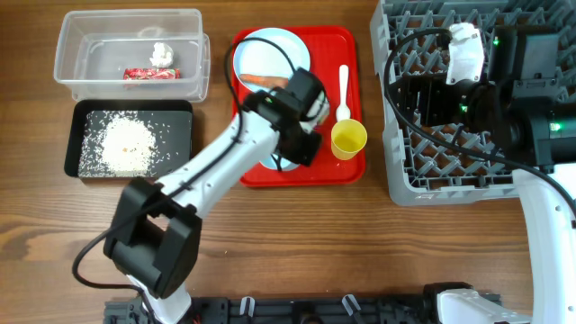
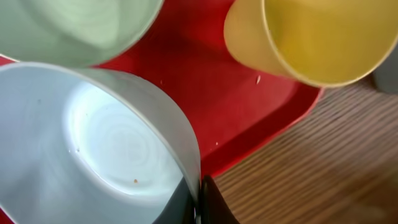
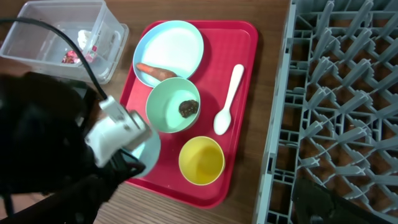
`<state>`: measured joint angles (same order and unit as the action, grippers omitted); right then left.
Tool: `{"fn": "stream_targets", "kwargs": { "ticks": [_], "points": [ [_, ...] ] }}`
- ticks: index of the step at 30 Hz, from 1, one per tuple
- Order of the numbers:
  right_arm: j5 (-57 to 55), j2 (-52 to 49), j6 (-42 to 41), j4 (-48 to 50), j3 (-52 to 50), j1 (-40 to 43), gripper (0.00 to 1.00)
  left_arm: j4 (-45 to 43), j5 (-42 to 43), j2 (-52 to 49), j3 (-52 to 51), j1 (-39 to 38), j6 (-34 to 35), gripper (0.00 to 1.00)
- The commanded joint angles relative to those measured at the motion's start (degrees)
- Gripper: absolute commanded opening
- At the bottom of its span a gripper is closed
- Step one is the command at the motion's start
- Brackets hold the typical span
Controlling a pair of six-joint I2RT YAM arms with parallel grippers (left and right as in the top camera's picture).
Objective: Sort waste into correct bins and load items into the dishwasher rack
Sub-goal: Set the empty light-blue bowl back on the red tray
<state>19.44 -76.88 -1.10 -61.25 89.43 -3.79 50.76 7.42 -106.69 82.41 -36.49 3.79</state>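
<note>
Left gripper [image 2: 200, 208] clamped on light blue bowl [image 2: 112, 149] rim, at red tray [image 2: 211, 93].
Right gripper [image 1: 420, 95] jaws apart above dishwasher rack [image 1: 432, 180], empty.

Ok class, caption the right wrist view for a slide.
Left gripper grips a bowl at the tray, rack alongside.

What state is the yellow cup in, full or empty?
Empty. The yellow cup stands upright on the red tray; the right wrist view shows its bare yellow bottom.
</note>
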Motion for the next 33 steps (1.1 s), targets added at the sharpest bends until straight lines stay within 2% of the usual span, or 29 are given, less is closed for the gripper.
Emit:
{"fn": "stream_targets", "kwargs": {
  "ticks": [1,6,11,13,16,19,22,23,24,27,33],
  "points": [
    [-0.5,-0.7,-0.4,0.1,0.8,0.2,1.0,-1.4,-4.5,0.4,-2.5,-1.2,0.2,0.04],
    [-0.5,-0.7,-0.4,0.1,0.8,0.2,1.0,-1.7,-7.5,0.4,-2.6,-1.0,0.2,0.05],
    [-0.5,-0.7,-0.4,-0.1,0.8,0.2,1.0,-1.7,-9.3,-0.3,-2.6,-0.9,0.1,0.15],
    [-0.5,-0.7,-0.4,-0.5,0.8,0.2,1.0,-1.5,-9.5,-0.4,-2.6,-0.9,0.1,0.28],
    [-0.5,-0.7,-0.4,-0.8,0.8,0.2,1.0,-1.3,-9.6,-0.3,-2.6,-0.8,-0.1,0.38],
    [-0.8,-0.7,-0.4,-0.7,0.8,0.2,1.0,-2.3,-9.7,-0.3,-1.8,0.0,-0.1,0.58],
    [-1.6,-0.7,-0.4,-0.9,0.8,0.2,1.0,-2.3,-9.5,-0.2,2.0,1.6,-0.3,0.71],
    [-1.7,-0.7,-0.4,-1.0,0.8,0.2,1.0,-2.5,-8.7,-0.2,3.8,2.3,-1.2,0.8],
    [-1.8,-0.7,-0.4,-1.0,0.8,0.2,1.0,-2.9,-6.3,-0.3,5.9,3.1,-3.5,0.86],
    [-1.8,-0.7,-0.4,-0.7,0.8,0.2,1.0,-4.3,-0.9,-0.7,10.6,5.0,-6.0,0.9],
    [-2.0,-0.7,-0.4,0.0,0.8,0.3,1.0,-8.0,-0.9,-6.7,17.0,7.9,-6.6,0.92]
  ]
}}
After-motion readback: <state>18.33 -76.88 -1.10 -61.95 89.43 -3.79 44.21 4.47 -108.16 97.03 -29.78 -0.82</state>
